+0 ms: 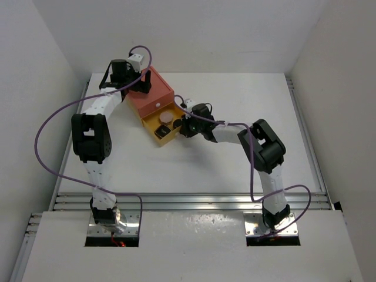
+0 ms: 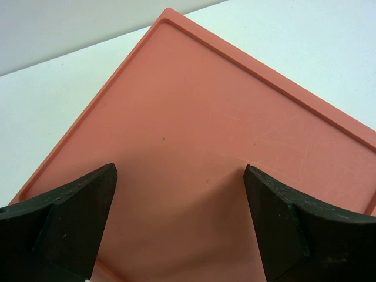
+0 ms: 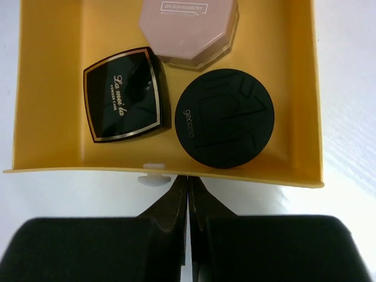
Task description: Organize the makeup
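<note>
pink compact [image 3: 189,29] cropped at top, orange box [image 2: 205,147] corners cropped

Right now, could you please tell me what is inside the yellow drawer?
The drawer holds a black squarish compact, a black round disc and a peach-pink compact. Its rear, under the orange box, is hidden.

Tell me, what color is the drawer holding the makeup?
The drawer is yellow; the right wrist view shows it best.
</note>
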